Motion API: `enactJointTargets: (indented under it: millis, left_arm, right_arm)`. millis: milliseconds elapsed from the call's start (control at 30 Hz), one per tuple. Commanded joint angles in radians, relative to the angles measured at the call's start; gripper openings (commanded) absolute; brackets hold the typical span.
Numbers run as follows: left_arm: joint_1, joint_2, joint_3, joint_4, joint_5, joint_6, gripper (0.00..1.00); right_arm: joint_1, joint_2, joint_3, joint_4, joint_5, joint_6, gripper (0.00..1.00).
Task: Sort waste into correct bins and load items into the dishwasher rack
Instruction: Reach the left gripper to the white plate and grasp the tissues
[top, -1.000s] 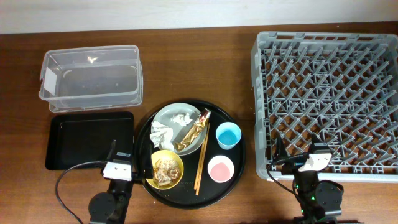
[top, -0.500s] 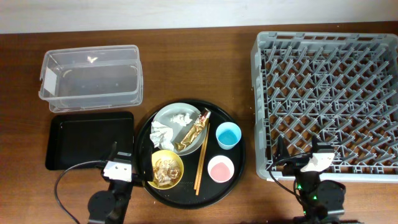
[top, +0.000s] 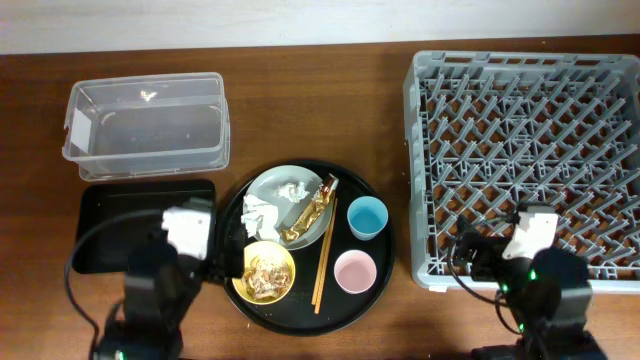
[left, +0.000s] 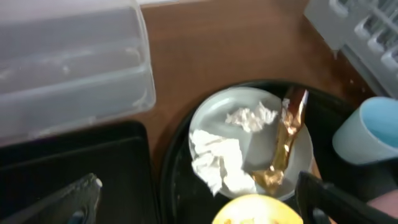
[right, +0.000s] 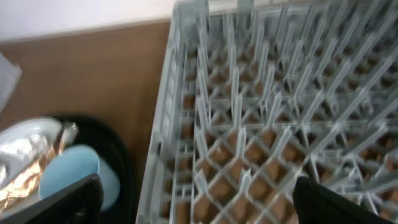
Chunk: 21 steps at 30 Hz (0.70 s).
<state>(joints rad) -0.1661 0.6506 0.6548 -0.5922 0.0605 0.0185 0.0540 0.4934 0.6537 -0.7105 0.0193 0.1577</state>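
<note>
— Where do we find the waste?
— Mostly on the pale grey-green plate (top: 275, 183), at the far side of the round black tray (top: 384, 246). Two crumpled white tissues (top: 261, 215) lie on it, and the gold-brown snack wrapper (top: 314, 208) lies across its right side. The brownish scraps (top: 262, 276) sit in the yellow bowl (top: 284, 262), just near of the plate.
— And the dishes we have to load?
— All on that round tray. We see the blue cup (top: 367, 217) right of the plate and the pink cup (top: 355, 271) just near of the blue one. The wooden chopsticks (top: 323, 258) run near to far between the bowl and the cups.
— The bins?
— The clear plastic tub (top: 145, 125) stands far left on the counter (top: 330, 100). The shallow black rectangular tray (top: 110, 215) is just near of it, left of the round tray.
— The rack?
— The grey dishwasher rack (top: 525, 150) fills the right side of the counter, close beside the round tray.
— How do our tools stand?
— The left tool (left: 198, 180) is spread wide and holds nothing. It hangs high up by the left edge of the round tray, clear of the bowl. The right tool (right: 198, 182) is also spread wide and unladen, above the rack's near left corner.
</note>
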Motion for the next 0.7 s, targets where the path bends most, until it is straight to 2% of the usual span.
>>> enactJointTargets:
  millis: [0, 167, 300, 467, 667]
  left_arm:
    - [-0.002, 0.202, 0.193, -0.121, 0.067, -0.006, 0.99]
    - [-0.001, 0.424, 0.415, -0.349, 0.076, -0.007, 0.99]
    - [-0.001, 0.485, 0.42, -0.335, 0.105, -0.007, 0.99]
    - [-0.002, 0.56, 0.42, -0.246, 0.123, -0.008, 0.99]
    - [-0.013, 0.747, 0.42, -0.155, 0.187, -0.007, 0.99]
  right_arm:
    - [0.004, 0.126, 0.115, -0.101, 0.0, 0.008, 0.98]
    - [0.004, 0.227, 0.169, -0.181, -0.012, 0.009, 0.98]
    - [0.004, 0.242, 0.169, -0.183, -0.015, 0.008, 0.98]
    - [0.004, 0.242, 0.169, -0.183, -0.015, 0.008, 0.98]
    - [0.004, 0.242, 0.169, -0.183, -0.014, 0.008, 0.98]
